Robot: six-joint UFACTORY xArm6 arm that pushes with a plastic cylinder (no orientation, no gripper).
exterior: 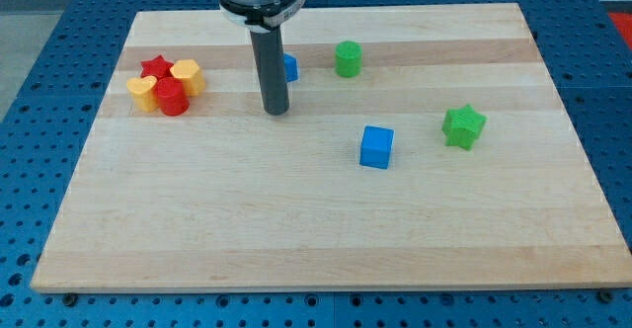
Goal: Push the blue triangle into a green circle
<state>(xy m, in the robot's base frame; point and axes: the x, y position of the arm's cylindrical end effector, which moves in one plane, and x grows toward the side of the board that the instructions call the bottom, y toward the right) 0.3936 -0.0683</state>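
My dark rod comes down from the view's top, and my tip [276,111] rests on the wooden board. A blue block [290,67], most likely the blue triangle, is mostly hidden behind the rod, just above and right of the tip. The green circle [348,58], a short cylinder, stands to the right of that blue block, with a small gap between them. My tip is below and to the left of both.
A blue cube [376,147] and a green star [463,126] lie at the right. At the left is a cluster: red star [155,67], yellow hexagon [188,75], red cylinder [172,98], yellow block [142,92]. The board's top edge [395,8] is near.
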